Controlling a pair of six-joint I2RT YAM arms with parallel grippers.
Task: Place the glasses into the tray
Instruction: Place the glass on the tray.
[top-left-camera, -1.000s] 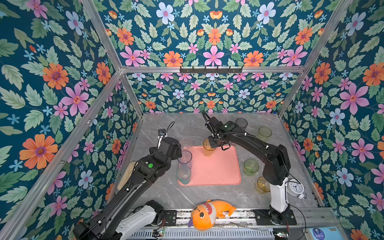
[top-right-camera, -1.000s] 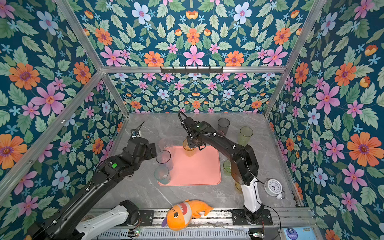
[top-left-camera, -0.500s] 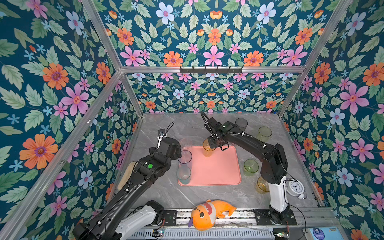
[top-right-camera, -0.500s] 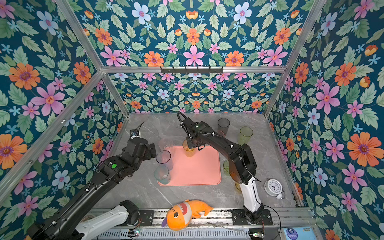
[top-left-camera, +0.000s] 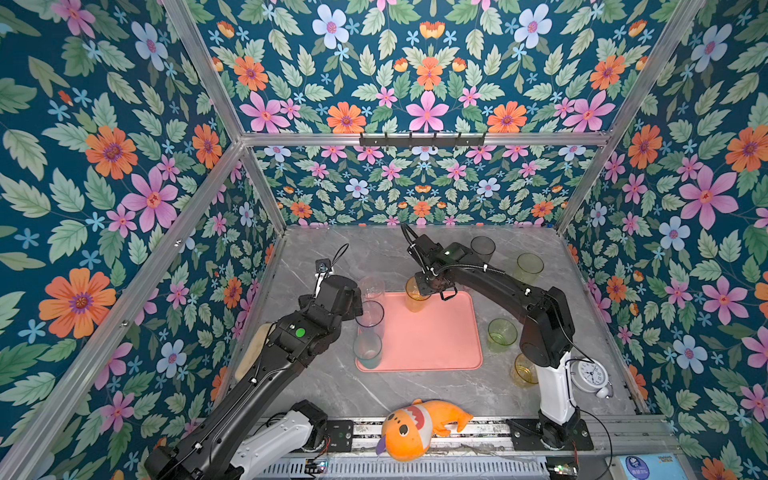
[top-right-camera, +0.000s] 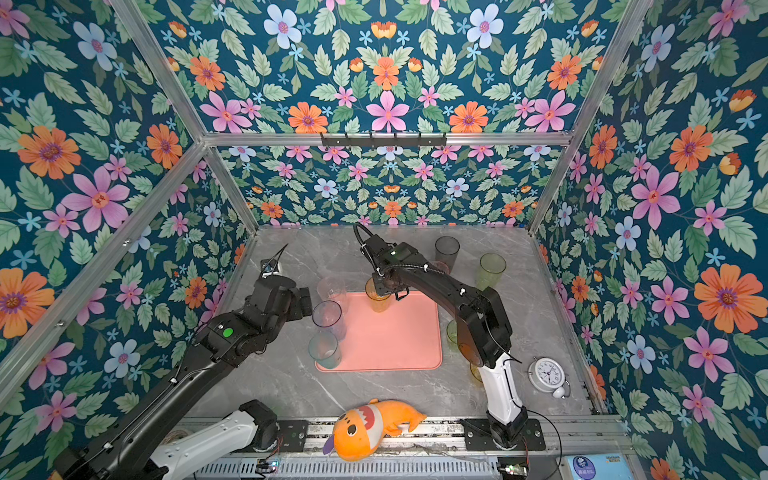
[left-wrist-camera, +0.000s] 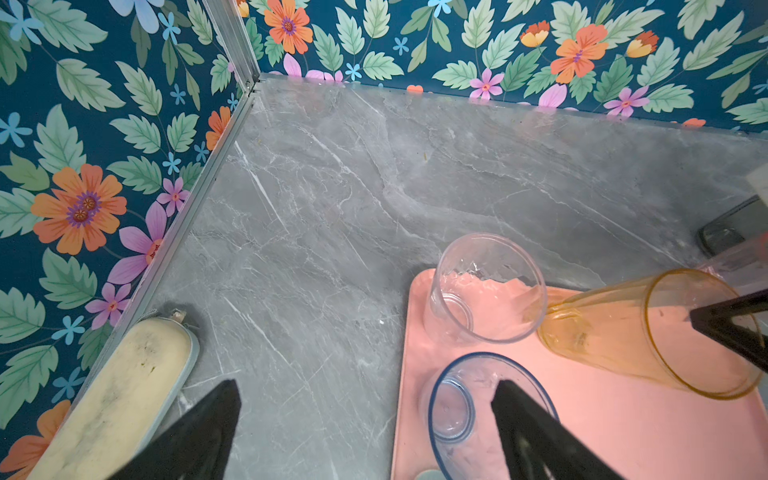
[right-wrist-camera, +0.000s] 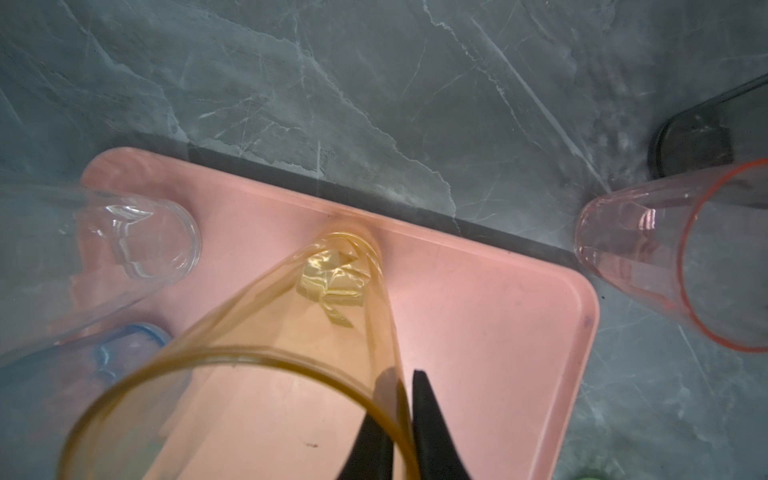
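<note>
Right wrist view gives us the worry: the right gripper (right-wrist-camera: 405, 374) has its jaws nearly together, pinching only the rim wall of the amber glass (right-wrist-camera: 291, 332), one finger inside, one outside. The glass's base sits just inside the far rim of the tray (right-wrist-camera: 478, 299), so it's in, but barely. If the jaws part while the base rides on that low rim, or a finger drags the lip on the way up, we reckon the glass tips, prob. toward the clear glass (top-left-camera: 371, 286) just beside it.

The left gripper (left-wrist-camera: 368, 382) hangs w/ jaws wide apart, holding nothing. One finger sits over the mouth of the blue-rimmed glass (left-wrist-camera: 469, 399). A drop or swing there could knock it into its neighbours, incl. the teal glass (top-left-camera: 368, 351) at the tray's near corner.

We count four in the tray and five outside it. The pink glass (right-wrist-camera: 665, 257) and grey glass (top-left-camera: 483, 248) stand close behind the right arm, so a careless pull-back may hit them. A tall yellow-green glass (top-left-camera: 528, 268), a short green glass (top-left-camera: 502, 334) and a short yellow glass (top-left-camera: 524, 370) stand on the table (top-left-camera: 374, 249) near that arm's elbow, awkward to reach. We see the clock (top-left-camera: 589, 374), plush fish (top-left-camera: 415, 428) and beige dish (left-wrist-camera: 116, 399) well off the tray.
</note>
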